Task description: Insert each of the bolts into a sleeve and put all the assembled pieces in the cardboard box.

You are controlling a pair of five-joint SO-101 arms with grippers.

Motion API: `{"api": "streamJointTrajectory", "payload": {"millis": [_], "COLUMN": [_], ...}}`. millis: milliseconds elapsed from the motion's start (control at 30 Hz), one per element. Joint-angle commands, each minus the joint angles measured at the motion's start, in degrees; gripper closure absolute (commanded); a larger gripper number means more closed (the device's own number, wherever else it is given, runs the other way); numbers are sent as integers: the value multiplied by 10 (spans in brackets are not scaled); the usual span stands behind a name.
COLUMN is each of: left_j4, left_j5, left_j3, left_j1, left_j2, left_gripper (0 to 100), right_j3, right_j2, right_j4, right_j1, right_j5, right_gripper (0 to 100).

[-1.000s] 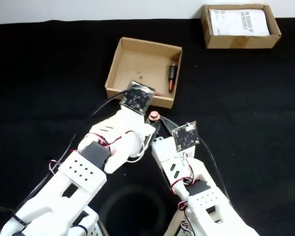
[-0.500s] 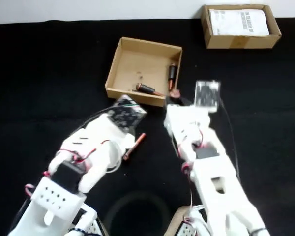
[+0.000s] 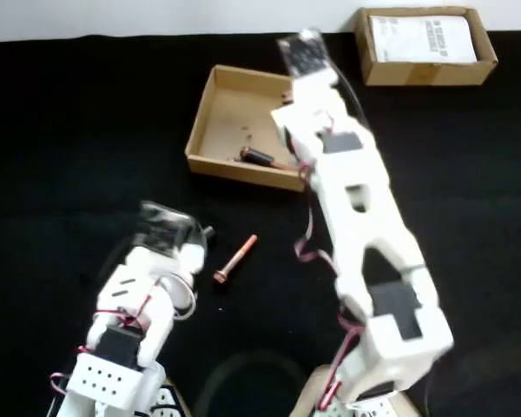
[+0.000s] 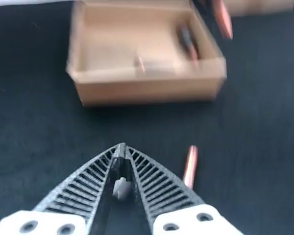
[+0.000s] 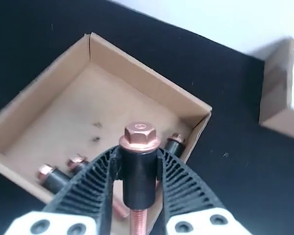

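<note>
In the box [image 5: 148,81] pieces [image 5: 174,143] are laid, another piece [image 5: 139,135] is held above it by the right gripper [image 5: 138,160], and one bolt [image 3: 235,259] is left near the closed left gripper [image 4: 120,150].

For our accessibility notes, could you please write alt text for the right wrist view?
The right gripper holds a copper bolt seated in a black sleeve above the open cardboard box, where other sleeved bolts already lie. The box sits on a black table.
</note>
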Motion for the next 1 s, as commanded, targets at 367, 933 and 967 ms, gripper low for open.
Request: {"api": "streamJointTrajectory", "payload": {"millis": [367,933,967], "left_j4": [41,43,43], "left_j5": [138,137,137], "left_j3": [17,17,17], "left_j1": [-31,-20,-20], "left_j2": [-20,-19,-19], "left_gripper": [990,989,989], "right_j3": [-430,-570,-586], "right_j2": [308,433,436], "right_j4": [200,342,351], "right_j1": [-29,-41,-42], "right_j5": [132,135,134], "right_gripper": [991,857,842]}}
